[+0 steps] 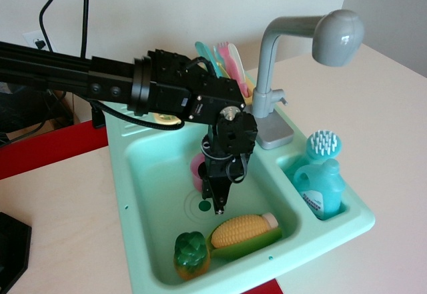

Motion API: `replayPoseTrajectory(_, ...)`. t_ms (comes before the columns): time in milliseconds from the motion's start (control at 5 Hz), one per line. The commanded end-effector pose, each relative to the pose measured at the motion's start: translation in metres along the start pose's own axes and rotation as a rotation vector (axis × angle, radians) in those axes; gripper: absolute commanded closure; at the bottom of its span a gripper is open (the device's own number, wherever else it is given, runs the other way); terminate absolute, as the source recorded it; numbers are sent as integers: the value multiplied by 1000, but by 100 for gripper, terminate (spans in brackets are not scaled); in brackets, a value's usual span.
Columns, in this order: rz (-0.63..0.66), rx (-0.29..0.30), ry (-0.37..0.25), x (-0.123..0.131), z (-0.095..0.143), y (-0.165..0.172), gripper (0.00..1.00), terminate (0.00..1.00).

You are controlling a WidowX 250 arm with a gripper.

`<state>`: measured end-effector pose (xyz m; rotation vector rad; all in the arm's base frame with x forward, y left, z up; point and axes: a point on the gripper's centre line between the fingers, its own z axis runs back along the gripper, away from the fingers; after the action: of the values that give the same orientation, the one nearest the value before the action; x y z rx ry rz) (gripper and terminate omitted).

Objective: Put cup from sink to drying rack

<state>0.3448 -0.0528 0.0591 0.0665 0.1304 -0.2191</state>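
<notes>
The pink cup [197,169] is in the mint-green sink [143,194], at the middle of the basin just behind the drain [205,207]. Only its left side shows; the rest is hidden by my gripper [217,204]. The gripper points straight down into the basin, its narrow dark fingers close together against the cup's near right wall. The pale-yellow drying rack [164,117] sits at the sink's back left, mostly hidden behind my arm.
A toy corn [243,229] on a green leaf and a green toy vegetable [191,254] lie at the basin's front. The grey faucet [267,87] stands behind right. A blue bottle [320,187] and brush [325,144] fill the right compartment. Pink and teal cutlery [223,57] stands at the back.
</notes>
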Motion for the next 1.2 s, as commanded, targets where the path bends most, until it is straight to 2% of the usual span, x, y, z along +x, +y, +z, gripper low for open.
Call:
replayPoseTrajectory(0,65,57,-187,-7,79,28,100,0)
replayPoseTrajectory(200,152,88,-293,-6,129,66,100,0)
replayPoseTrajectory(400,209,97,-305,-8,147,96,100,0)
replayPoseTrajectory(600,276,123,-220,-10,118,132,100,0)
replayPoseTrajectory(800,301,123,-167,-9,95,150,100,0)
replayPoseTrajectory(1000,308,110,-131,-5,75,152,100,0)
